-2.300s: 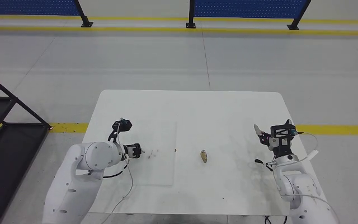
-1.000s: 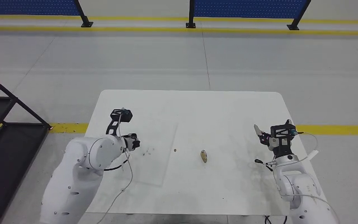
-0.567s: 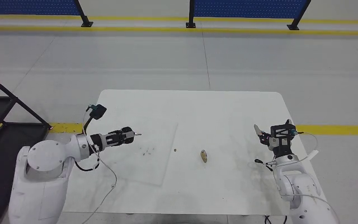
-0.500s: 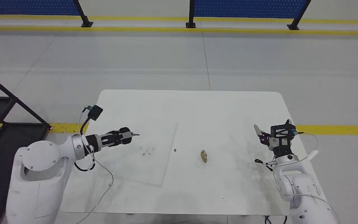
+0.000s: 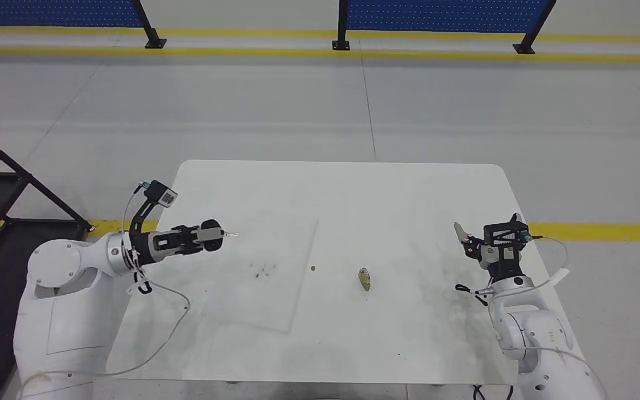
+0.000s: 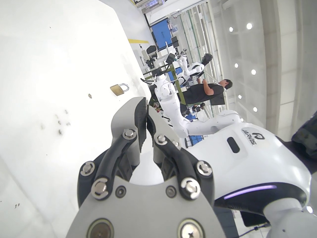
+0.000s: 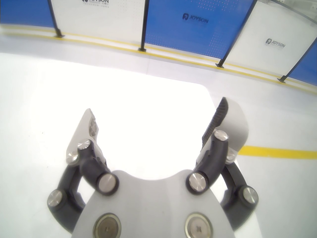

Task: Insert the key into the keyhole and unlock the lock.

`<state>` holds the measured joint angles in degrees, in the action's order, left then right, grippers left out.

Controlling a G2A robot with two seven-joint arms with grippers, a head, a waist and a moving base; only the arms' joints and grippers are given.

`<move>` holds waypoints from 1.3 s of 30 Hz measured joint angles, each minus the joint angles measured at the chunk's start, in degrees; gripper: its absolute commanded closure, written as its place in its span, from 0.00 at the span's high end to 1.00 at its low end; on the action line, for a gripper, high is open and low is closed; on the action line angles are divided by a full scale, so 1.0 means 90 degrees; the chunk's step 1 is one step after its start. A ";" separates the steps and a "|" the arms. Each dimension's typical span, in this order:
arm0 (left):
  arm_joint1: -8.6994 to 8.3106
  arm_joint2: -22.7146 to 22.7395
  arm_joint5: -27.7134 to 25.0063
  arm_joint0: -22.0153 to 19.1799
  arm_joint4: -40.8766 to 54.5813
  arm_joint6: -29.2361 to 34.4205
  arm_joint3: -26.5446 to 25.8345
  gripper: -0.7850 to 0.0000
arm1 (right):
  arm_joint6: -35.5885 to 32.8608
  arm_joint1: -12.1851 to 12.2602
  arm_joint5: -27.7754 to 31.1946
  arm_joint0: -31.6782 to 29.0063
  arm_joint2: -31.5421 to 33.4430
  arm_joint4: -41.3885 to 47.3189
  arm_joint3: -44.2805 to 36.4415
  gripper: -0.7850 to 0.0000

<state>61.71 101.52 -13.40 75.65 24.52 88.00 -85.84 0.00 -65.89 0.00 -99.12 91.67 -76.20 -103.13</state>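
Small brass padlock with a silver shackle (image 5: 364,279): lies flat on the white table (image 5: 430,190), slightly right of centre, in the near half. Not moved, nothing touching it. Keyhole too small to make out.

Can't confirm the key. Top view shows a thin pale sliver at the tip of the left gripper (image 6: 146,110). That may be the key or just the fingertips. Left wrist view: pads pressed together, no gap, nothing identifiable between them.

Change: 2.3 s ago the left gripper was down at the table beside the dark specks (image 5: 265,269), left of centre. Since then the arm has lifted and swung out left and farther. The gripper now hangs over the left part of the table, tip pointing right toward the padlock, well apart from it. The thin translucent sheet (image 5: 285,300) there was square to the table and is now skewed, so it probably got dragged. Right gripper (image 7: 156,110) unchanged: at the right edge, fingers spread wide, empty.

Read: looks like a pick attempt just ended and insertion hasn't started. The left arm has to come back right. The padlock is loose, so I'd expect the right gripper to pin it first.

Writing: blue and white barrier panels (image 7: 173,13) beyond the far edge carry a printed logo and wordmark. Nothing legible on the padlock.
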 measured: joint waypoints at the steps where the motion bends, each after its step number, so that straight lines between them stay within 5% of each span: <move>1: -0.0001 -0.0012 -0.0009 -0.0007 0.0069 0.0008 0.0008 0.00 | 0.0000 0.0000 0.0000 0.0000 0.0000 0.0000 0.0000 1.00; 14: -0.0001 -0.0011 -0.0007 -0.0003 0.0061 0.0000 0.0005 0.00 | -0.0496 -0.0015 0.0147 0.0177 -0.0500 -0.0766 -0.0542 1.00; 28: -0.0001 -0.0011 -0.0007 -0.0003 0.0061 0.0001 0.0005 0.00 | -0.3789 -0.0111 0.0860 0.1104 -0.1902 -0.2052 -0.1799 1.00; 39: -0.0001 -0.0011 -0.0007 -0.0003 0.0061 0.0001 0.0005 0.00 | -0.6811 -0.0219 0.1690 0.1947 -0.2488 -0.1448 -0.2466 1.00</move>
<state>61.70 101.42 -13.47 75.62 25.07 88.00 -85.79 -61.30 -67.86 15.21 -81.60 69.28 -89.24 -125.32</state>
